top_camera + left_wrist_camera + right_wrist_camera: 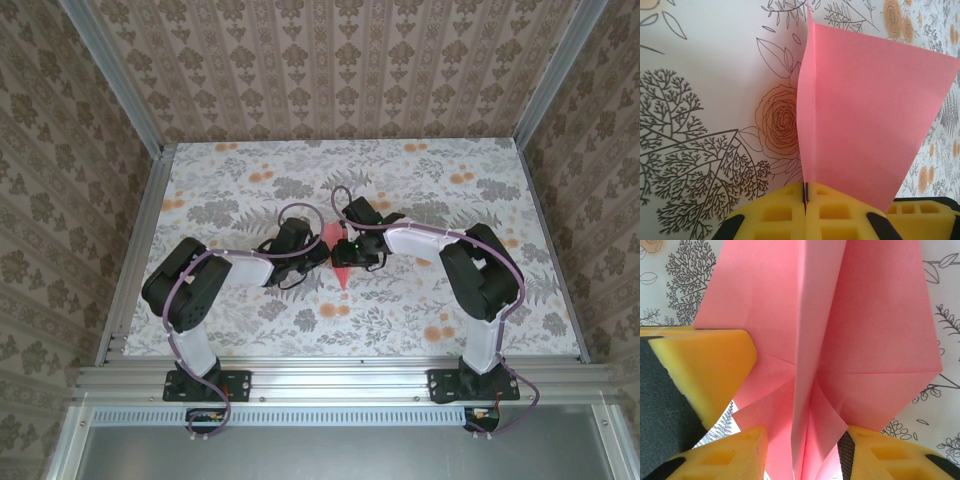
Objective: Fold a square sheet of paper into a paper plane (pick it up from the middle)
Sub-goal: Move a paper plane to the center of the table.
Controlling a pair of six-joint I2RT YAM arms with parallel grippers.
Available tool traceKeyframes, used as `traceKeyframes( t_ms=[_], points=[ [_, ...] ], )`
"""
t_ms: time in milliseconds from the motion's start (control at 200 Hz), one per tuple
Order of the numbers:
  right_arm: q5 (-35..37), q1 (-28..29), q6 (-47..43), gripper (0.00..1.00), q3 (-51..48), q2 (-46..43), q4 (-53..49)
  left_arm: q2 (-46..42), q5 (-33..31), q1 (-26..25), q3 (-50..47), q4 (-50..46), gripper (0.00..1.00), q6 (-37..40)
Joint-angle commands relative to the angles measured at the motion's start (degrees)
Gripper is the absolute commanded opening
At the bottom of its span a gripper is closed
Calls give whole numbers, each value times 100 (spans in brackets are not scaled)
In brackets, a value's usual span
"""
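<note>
Pink paper plane (341,265) mid-table, keel pinched by pressed-together left gripper (805,197); right gripper (802,460) spread astride the crease. Hold the pinch firm; close right jaws squarely on the fold.

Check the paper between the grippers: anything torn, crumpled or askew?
Nothing stands out. The paper plane looks untorn with sharp creases, pinched along its centre fold by the left gripper; the right gripper stands open around it.

A: What sort of place is shown?
B: A robot test cell is indicated: patterned panels (330,70) are set in an aluminium frame (340,378) around a flower-printed table (250,330), with the left arm (190,290) and right arm (480,275) bolted on.
</note>
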Motion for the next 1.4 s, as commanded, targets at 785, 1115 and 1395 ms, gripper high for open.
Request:
traceKeyframes(
  t_ms=[785,1115,1395],
  points=[
    [-374,47,-272,44,-158,92,319,44,277,94,-201,460,0,-340],
    [-305,45,-266,35,-179,-2,365,31,470,173,-314,684,0,-512],
    [-749,43,-313,50,-560,-290,917,149,654,260,-353,806,0,-590]
  ],
)
